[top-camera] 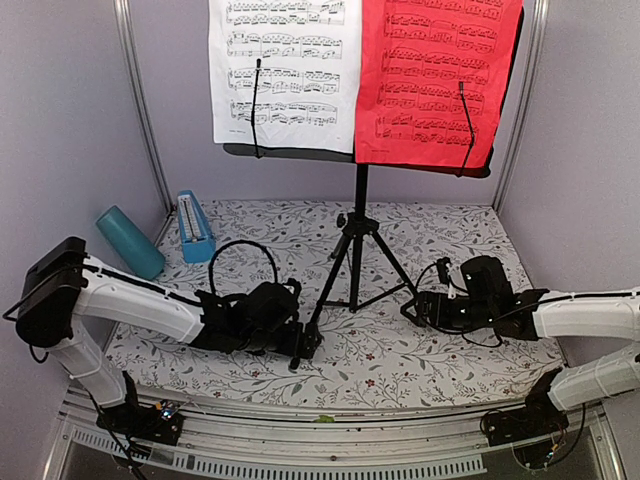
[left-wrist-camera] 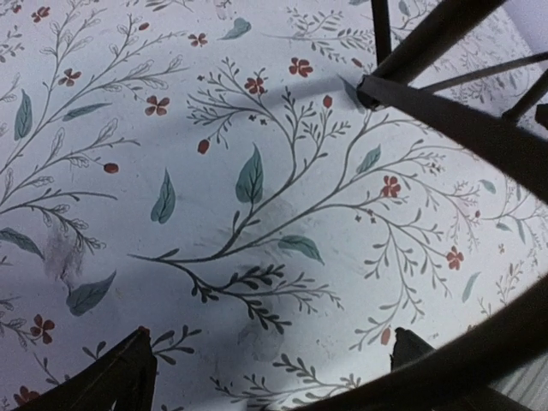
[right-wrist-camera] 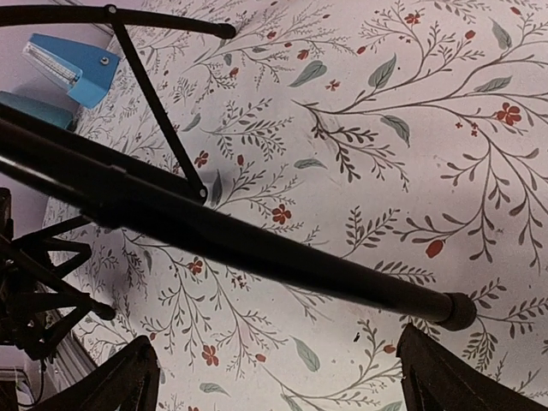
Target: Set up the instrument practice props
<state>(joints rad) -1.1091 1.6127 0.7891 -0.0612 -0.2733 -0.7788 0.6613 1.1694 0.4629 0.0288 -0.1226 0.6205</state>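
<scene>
Floral worktop bears a music stand, probably light but top-heavy, best gripped by its stiff legs, where left claw and right claw gape empty.

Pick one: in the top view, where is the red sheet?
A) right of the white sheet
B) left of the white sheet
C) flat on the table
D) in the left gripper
A: the red sheet rests on the stand desk, immediately right of the white sheet.
</scene>
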